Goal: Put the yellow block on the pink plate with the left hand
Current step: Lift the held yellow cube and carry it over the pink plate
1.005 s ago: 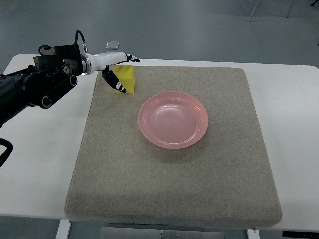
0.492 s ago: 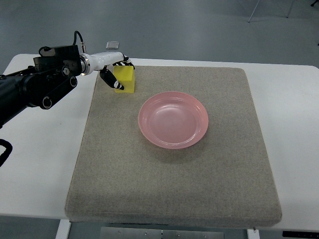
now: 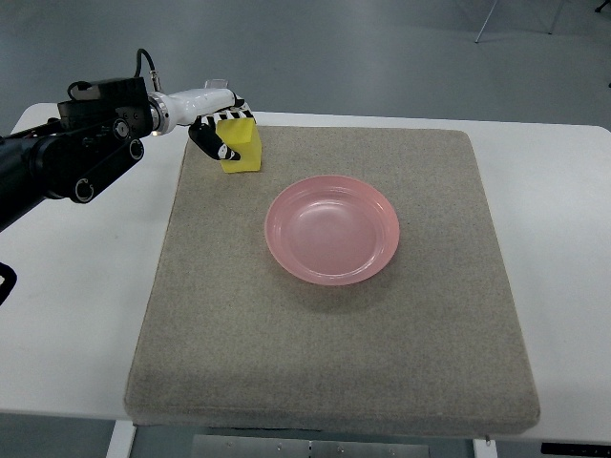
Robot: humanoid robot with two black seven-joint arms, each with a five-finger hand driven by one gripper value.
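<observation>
left hand (image 3: 221,122) fingers clamped on yellow block (image 3: 242,148), block at far-left corner of grey mat (image 3: 334,334), well apart from pink plate (image 3: 331,230) mid-mat, white table (image 3: 67,286) underneath

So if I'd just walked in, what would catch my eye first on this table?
Probably the pink plate, empty, in the middle of the grey mat. Next, the yellow block at the mat's far left corner, with the fingers of the robot's left hand closed around it. The black arm behind that hand comes in from the left edge.
</observation>
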